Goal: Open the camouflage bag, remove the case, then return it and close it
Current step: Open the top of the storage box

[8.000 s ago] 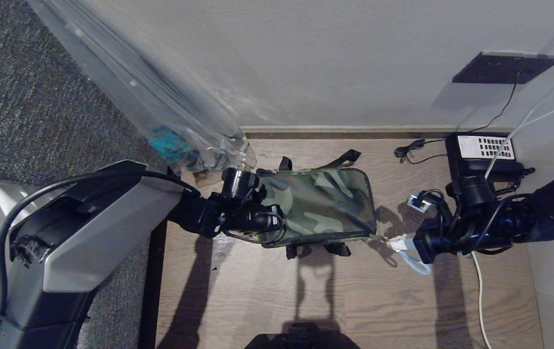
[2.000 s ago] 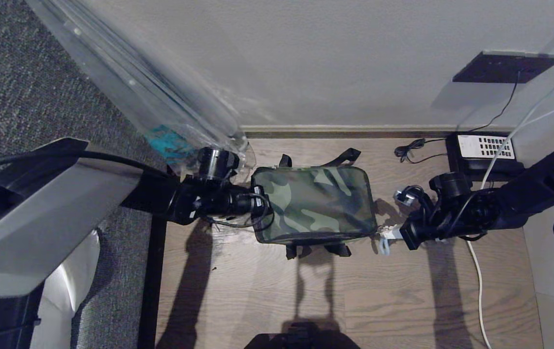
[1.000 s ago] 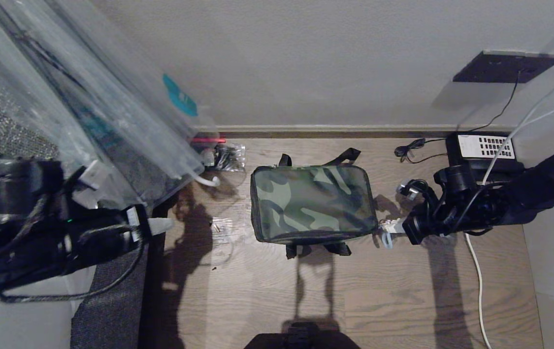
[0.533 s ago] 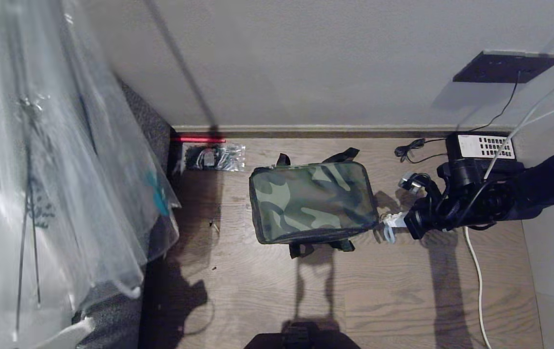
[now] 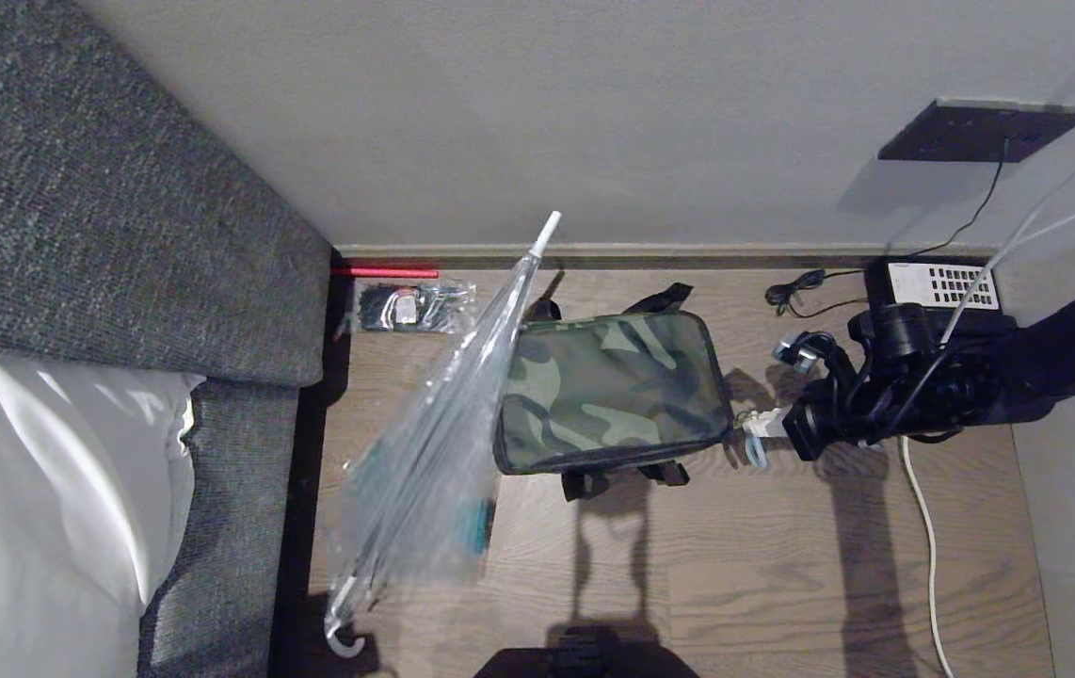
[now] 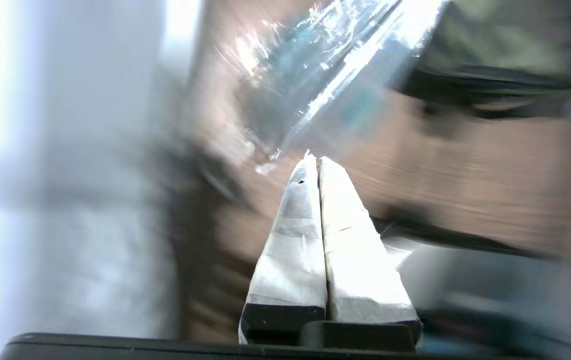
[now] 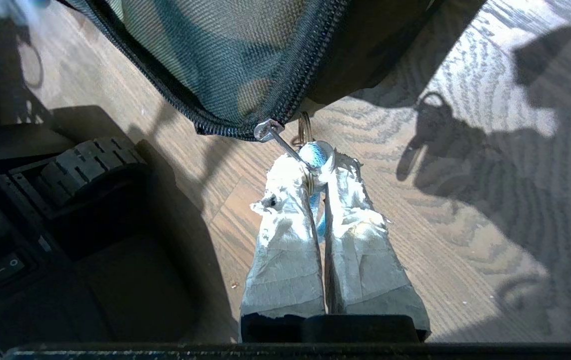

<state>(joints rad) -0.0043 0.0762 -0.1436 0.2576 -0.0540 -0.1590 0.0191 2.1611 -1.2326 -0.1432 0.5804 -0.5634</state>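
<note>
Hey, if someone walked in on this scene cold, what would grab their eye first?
Probably the clear plastic-wrapped umbrella lying slantwise on the wooden floor, its upper part across the left edge of the camouflage bag. Next, the right gripper at the bag's right corner, shut on the blue zip-pull loop.

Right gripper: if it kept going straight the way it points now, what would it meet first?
Most likely the camouflage bag. The right gripper is shut on the zip pull at the bag's near corner, pointing straight at its side.
</note>
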